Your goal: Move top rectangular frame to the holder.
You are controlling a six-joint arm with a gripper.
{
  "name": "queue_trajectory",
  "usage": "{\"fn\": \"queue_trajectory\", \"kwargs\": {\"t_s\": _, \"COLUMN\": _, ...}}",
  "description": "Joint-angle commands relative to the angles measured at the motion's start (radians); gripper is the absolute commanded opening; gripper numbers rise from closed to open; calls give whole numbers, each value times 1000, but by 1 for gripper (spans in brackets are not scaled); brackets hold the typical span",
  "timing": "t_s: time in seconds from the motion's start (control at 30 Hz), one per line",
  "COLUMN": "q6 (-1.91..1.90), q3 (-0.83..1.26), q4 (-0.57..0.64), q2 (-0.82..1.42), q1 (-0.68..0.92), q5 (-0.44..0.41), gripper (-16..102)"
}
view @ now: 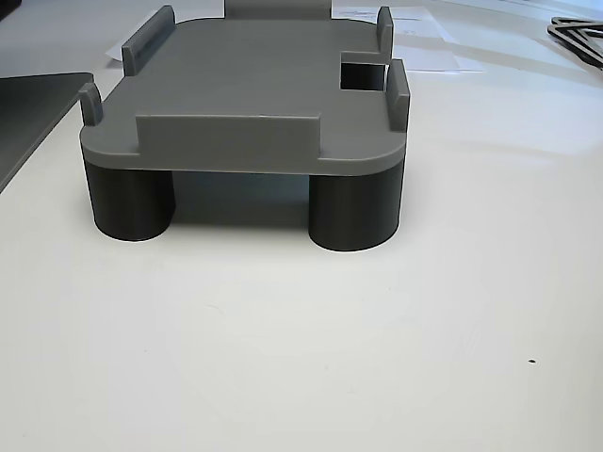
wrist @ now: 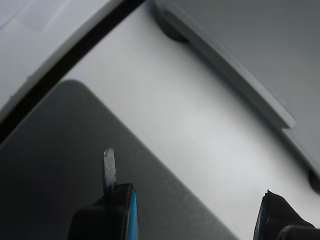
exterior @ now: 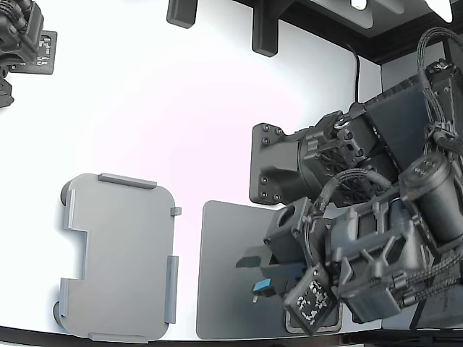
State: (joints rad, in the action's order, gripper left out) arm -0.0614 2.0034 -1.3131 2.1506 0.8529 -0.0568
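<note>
The white table (exterior: pixel 181 130) fills most of the exterior view. The holder (exterior: pixel 119 256) sits lower left, the dark mat (exterior: pixel 231 275) lower centre. My gripper (exterior: pixel 269 283) hovers over the mat, fingers (wrist: pixel 109 167) wide, gripping nothing. A tan frame (exterior: pixel 312 327) edge peeks out under my arm, lower right.

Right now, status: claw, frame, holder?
Claw open, empty, over dark mat. Frame mostly hidden under arm; tan corner shows at mat's near edge. Holder bare, at the exterior view's left. Nothing between.
</note>
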Motion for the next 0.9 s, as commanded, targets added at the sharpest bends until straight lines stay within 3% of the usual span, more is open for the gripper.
{"fn": "queue_trajectory", "kwargs": {"t_s": 0.0, "q6": -8, "q3": -34, "q4": -11, "q2": -14, "q1": 78, "q5": -2, "gripper": 99}}
{"fn": "queue_trajectory", "kwargs": {"t_s": 0.53, "q6": -23, "q3": -124, "q4": -167, "q2": -184, "q1": 354, "q5": 25, "gripper": 100}}
{"fn": "queue_trajectory", "kwargs": {"t_s": 0.7, "q6": -38, "q3": -143, "q4": -196, "q2": -193, "q1": 466, "q5": -23, "gripper": 100}}
{"fn": "queue_trajectory", "kwargs": {"t_s": 0.87, "q6": -9, "q3": -172, "q4": -184, "q2": -236, "q1": 517, "q5": -9, "gripper": 100}}
